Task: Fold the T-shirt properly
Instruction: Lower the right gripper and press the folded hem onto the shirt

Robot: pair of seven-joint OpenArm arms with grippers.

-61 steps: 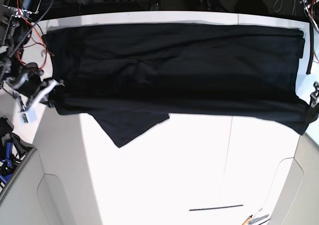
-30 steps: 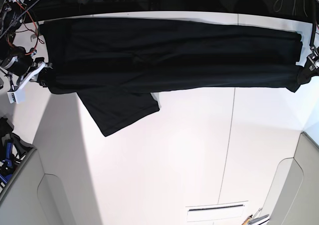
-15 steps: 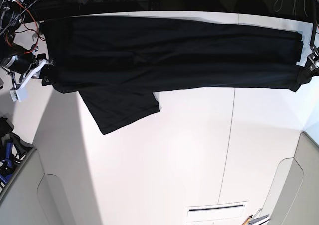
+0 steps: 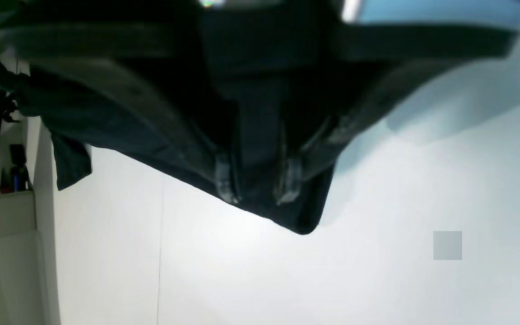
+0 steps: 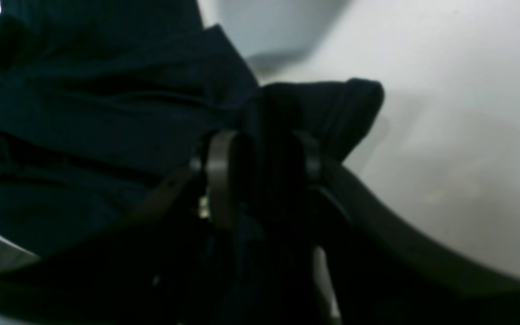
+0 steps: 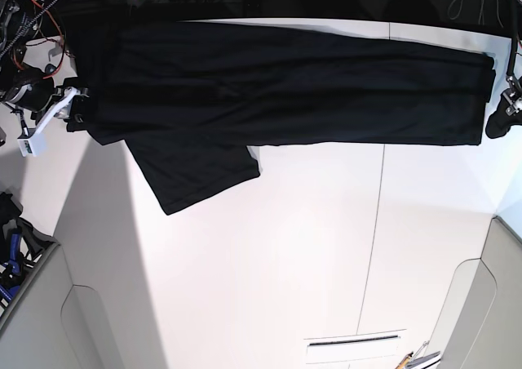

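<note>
- Across the far half of the white table point(image 6: 269, 255), the T-shirt point(image 6: 285, 83) lies in a long black band, one sleeve point(image 6: 196, 173) poking toward the near side.
- At base view's left, the right gripper point(image 6: 75, 112): jaws parted, cloth bunched between them, not clamped.
- Far right, the left gripper point(image 6: 499, 124) sits just off the hem, jaws apart.
</note>
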